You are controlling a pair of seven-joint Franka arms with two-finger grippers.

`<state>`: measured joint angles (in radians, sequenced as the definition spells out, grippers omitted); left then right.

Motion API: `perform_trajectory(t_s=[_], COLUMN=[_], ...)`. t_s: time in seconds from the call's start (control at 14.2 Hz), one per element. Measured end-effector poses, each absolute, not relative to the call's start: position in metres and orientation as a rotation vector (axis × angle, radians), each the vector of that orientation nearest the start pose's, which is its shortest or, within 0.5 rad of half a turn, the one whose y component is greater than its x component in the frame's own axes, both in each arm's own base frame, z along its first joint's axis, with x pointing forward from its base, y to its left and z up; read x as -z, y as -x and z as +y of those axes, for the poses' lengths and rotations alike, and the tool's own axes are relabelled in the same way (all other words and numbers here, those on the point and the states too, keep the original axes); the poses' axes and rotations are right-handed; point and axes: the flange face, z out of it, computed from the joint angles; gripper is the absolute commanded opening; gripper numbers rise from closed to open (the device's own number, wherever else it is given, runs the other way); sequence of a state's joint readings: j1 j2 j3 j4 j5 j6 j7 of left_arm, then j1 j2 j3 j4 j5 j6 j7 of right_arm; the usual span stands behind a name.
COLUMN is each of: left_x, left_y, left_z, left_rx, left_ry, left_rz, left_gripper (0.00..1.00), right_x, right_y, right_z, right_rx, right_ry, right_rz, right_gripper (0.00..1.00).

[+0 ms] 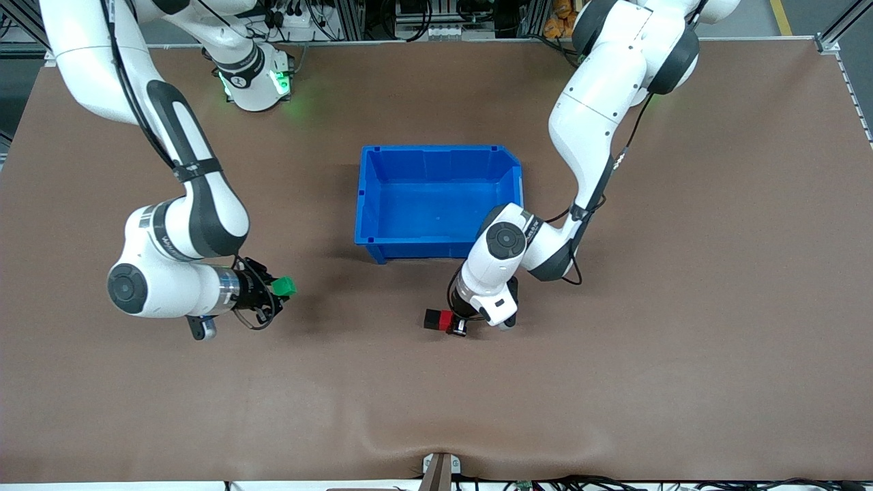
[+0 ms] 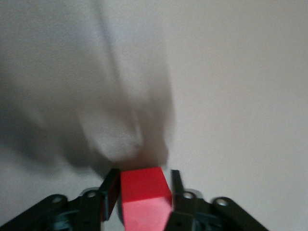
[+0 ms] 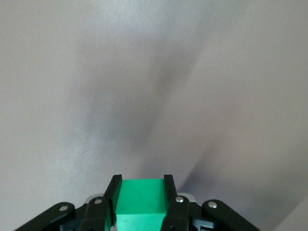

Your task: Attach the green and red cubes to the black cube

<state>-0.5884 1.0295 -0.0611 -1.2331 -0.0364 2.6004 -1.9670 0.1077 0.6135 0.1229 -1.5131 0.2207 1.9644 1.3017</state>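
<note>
My left gripper is low at the table, nearer the front camera than the blue bin, letting go of the red cube. The black cube sits right against the red cube on the side toward the right arm's end. In the left wrist view the red cube is between the left gripper's fingers; the black cube does not show there. My right gripper is shut on the green cube, held over the table toward the right arm's end. The right wrist view shows the green cube clamped in the right gripper.
An open blue bin stands mid-table, farther from the front camera than both grippers; nothing shows inside it. The left arm's wrist hangs over the bin's corner. Brown table surface lies between the two grippers.
</note>
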Motion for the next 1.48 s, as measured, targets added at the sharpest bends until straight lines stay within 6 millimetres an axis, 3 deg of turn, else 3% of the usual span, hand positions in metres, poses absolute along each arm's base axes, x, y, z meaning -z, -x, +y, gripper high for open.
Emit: perform_trajectory(t_s=[0.21,0.42,0.64,0.92,1.13,1.27,1.48], left_x=[-0.170,-0.173,-0.203,-0.285,-0.333,-0.360,-0.397], left_y=[-0.622,-0.626,-0.649,-0.690,-0.719,-0.730,-0.736], left_z=[-0.468,-0.462,-0.438,-0.383,-0.320,-0.284,-0.245], left_rx=[0.013,0.008,0.041,0.120,0.160,0.196,0.248], left_ry=[2.643,2.584,2.529,2.466,2.376,2.398,2.466], left_rz=[-2.239,-2.258,-2.308,-2.437,-2.532,-2.499,-2.427], left_gripper=[1.00,1.00,1.00,1.00,1.00,1.00,1.00], right_x=[-0.297,-0.299,-0.305,-0.304,-0.290,-0.278,-0.266], right_y=[-0.668,-0.668,-0.673,-0.678,-0.680,-0.682,-0.687], right_z=[0.185,0.198,0.210,0.235,0.258,0.278,0.301], right_rx=[-0.440,-0.434,-0.411,-0.350,-0.321,-0.305,-0.311], right_ry=[2.465,2.424,2.354,2.214,2.093,2.022,1.962], right_rz=[1.760,1.822,1.897,1.984,2.047,2.089,2.126], right_gripper=[0.00,0.00,0.00,0.00,0.00,0.00,0.00])
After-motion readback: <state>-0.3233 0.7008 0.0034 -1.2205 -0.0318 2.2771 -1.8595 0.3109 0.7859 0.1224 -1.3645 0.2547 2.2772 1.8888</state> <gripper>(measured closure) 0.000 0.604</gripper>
